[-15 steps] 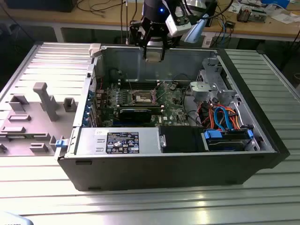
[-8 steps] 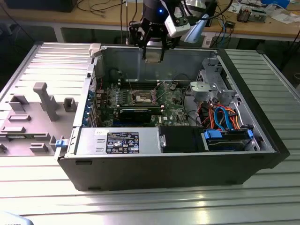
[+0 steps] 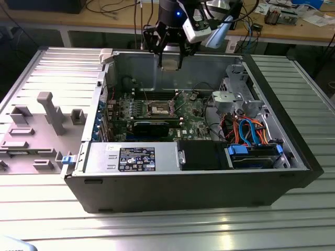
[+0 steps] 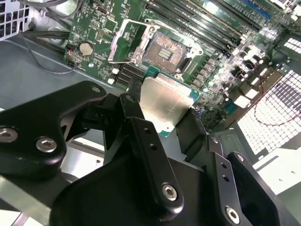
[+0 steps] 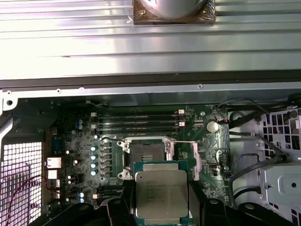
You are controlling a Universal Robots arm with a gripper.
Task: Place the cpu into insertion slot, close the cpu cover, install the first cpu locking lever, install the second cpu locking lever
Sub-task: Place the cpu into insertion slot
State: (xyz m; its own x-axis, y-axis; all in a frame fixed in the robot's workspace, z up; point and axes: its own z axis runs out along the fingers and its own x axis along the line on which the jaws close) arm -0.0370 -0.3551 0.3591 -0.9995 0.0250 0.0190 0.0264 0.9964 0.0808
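Note:
The cpu [image 4: 164, 101] [image 5: 161, 190], a small square chip with a dull silver top, sits between the black fingers [image 4: 141, 127] of my gripper [image 4: 164, 113] [image 5: 161, 202], which is shut on it. In the exterior view the gripper [image 3: 170, 61] hangs above the far wall of the open computer case. Below and ahead of the chip the insertion slot [image 4: 164, 52] [image 5: 146, 153] [image 3: 159, 109] lies bare on the green board. The cpu cover [image 4: 124, 40] [image 5: 194, 160] is swung open beside the slot. The chip is apart from the slot, well above it.
Long memory slots [image 5: 136, 120] run beside the socket. A drive cage with blue and orange cables [image 3: 251, 133] fills the case on the exterior view's right. A black label plate [image 3: 137, 158] lies on the near bay. A grey moulded panel [image 3: 42, 120] lies outside the case.

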